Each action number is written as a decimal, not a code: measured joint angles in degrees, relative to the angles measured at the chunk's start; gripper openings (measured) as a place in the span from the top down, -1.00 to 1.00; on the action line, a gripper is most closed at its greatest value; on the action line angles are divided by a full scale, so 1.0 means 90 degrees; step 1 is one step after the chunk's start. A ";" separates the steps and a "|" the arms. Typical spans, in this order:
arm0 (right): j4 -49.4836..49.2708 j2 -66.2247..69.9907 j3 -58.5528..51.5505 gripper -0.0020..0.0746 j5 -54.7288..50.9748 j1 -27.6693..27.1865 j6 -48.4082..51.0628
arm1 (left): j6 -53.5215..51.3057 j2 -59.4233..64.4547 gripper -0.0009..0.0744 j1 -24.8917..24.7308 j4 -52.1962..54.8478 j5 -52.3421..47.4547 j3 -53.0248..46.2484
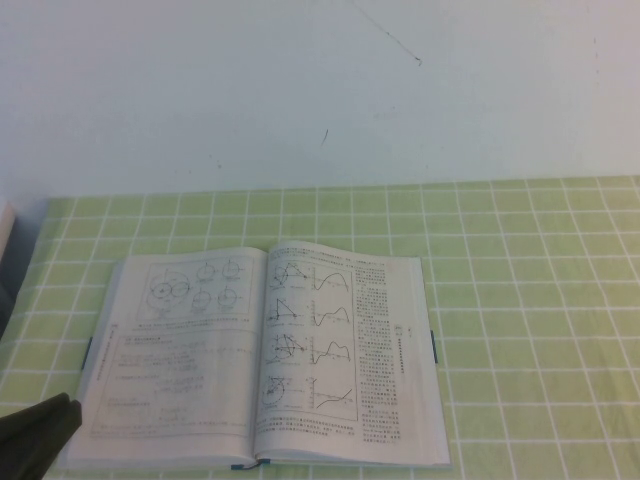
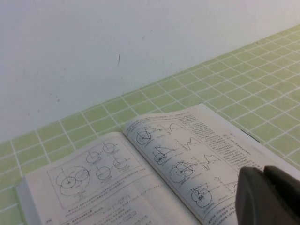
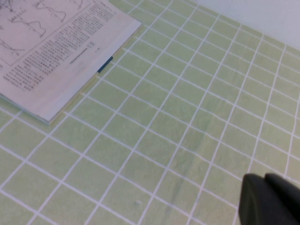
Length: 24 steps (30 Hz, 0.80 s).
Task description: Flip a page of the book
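Note:
The book [image 1: 350,350] lies open and flat on the green checked cloth. It also shows in the left wrist view [image 2: 187,150] and its right corner in the right wrist view [image 3: 56,56]. The page [image 1: 180,340] with circle diagrams lies flat as the left-hand leaf, seen too in the left wrist view [image 2: 93,173]. My left gripper [image 1: 40,432] is by the book's front left corner, shut and empty; it also shows in its wrist view [image 2: 263,190]. My right gripper [image 3: 266,194] is shut and empty over bare cloth to the right of the book, out of the high view.
A white wall [image 1: 320,90] stands behind the table. The green checked cloth [image 1: 540,300] stretches to the right of the book. A pale object [image 1: 5,235] sits at the far left edge.

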<state>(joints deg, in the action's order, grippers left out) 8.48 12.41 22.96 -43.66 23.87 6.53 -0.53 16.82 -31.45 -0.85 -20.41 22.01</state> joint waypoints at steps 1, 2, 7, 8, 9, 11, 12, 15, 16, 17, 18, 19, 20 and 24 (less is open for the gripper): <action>0.0000 0.0000 0.0000 0.95 0.0000 0.0000 0.0000 | 0.0000 0.0000 0.98 0.0000 0.0000 0.0000 0.0000; 0.0000 0.0000 0.0000 0.95 0.0000 0.0000 0.0000 | 0.0000 0.0000 0.98 0.0000 0.0000 0.0000 0.0000; -0.0012 0.0000 0.0000 0.95 0.0000 0.0000 -0.0002 | 0.0000 -0.0002 0.98 0.0000 0.0000 0.0069 -0.0060; -0.0012 0.0000 0.0000 0.95 0.0000 0.0000 -0.0002 | 0.0000 -0.0013 0.98 0.0000 0.0095 0.0097 -0.0103; -0.0012 0.0000 0.0000 0.95 -0.0013 0.0000 -0.0002 | 0.0000 -0.0056 0.98 0.0047 0.0197 0.0098 -0.0147; -0.0037 0.0000 0.0000 0.95 -0.0013 0.0000 -0.0002 | 0.0058 -0.1928 0.98 0.2678 -0.0289 0.0264 -0.2495; -0.0037 0.0000 0.0000 0.95 -0.0013 0.0000 -0.0002 | 0.0131 -0.1940 0.98 0.2698 -0.0338 0.0276 -0.2547; -0.0037 0.0000 0.0000 0.95 -0.0027 0.0000 -0.0002 | 0.0195 -0.1940 0.98 0.2708 -0.0340 0.0193 -0.2560; -0.0037 0.0000 0.0000 0.95 -0.0027 0.0000 -0.0002 | 0.0133 -0.1954 0.98 0.2708 -0.0327 0.0193 -0.2560; -0.0037 0.0000 0.0000 0.95 -0.0027 0.0000 -0.0002 | 0.0120 -0.1954 0.98 0.2708 -0.0313 0.0193 -0.2560; -0.0037 0.0000 -0.0004 0.95 -0.0027 0.0000 -0.0002 | 0.0108 -0.1954 0.98 0.2708 -0.0304 0.0193 -0.2560; -0.0046 0.0000 -0.0004 0.95 -0.0027 0.0000 -0.0002 | 0.0108 -0.1954 0.98 0.2708 -0.0304 0.0193 -0.2560; -0.0046 0.0000 -0.0004 0.95 -0.0027 0.0000 -0.0002 | 0.0104 -0.1954 0.98 0.2708 -0.0304 0.0193 -0.2560; -0.0046 0.0000 -0.0004 0.95 -0.0027 0.0000 -0.0002 | 0.0319 -0.1954 0.98 0.2708 -0.0288 0.0193 -0.2560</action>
<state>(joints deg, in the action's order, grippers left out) 8.06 12.41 22.92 -43.91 23.87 6.52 2.34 -0.77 -7.08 -3.44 -18.68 -1.03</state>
